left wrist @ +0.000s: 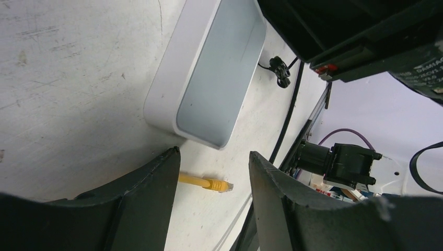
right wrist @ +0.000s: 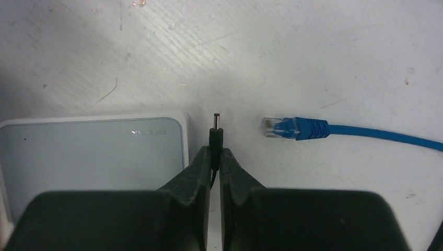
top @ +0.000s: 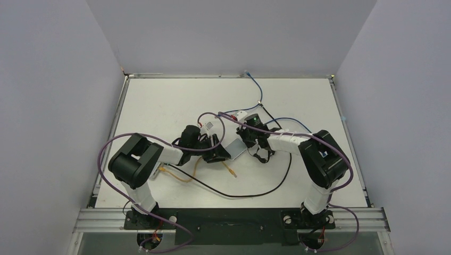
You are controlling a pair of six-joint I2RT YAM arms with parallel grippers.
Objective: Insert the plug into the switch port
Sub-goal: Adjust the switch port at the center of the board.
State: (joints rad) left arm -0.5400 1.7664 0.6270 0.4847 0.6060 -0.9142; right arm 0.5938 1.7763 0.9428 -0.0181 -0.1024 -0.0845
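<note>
Tightly, the right gripper (right wrist: 214, 157) pinches a slim black cylindrical plug (right wrist: 216, 130) beside the smooth rounded white plastic box (left wrist: 209, 73); the left gripper (left wrist: 214, 162) gapes half-open, empty

Bright even light, soft shadows — mostly sharp

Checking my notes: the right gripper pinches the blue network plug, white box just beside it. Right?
No. The right wrist view shows the right gripper pinching the black barrel plug; the blue network plug lies loose on the table. The white box is just beside it.
</note>
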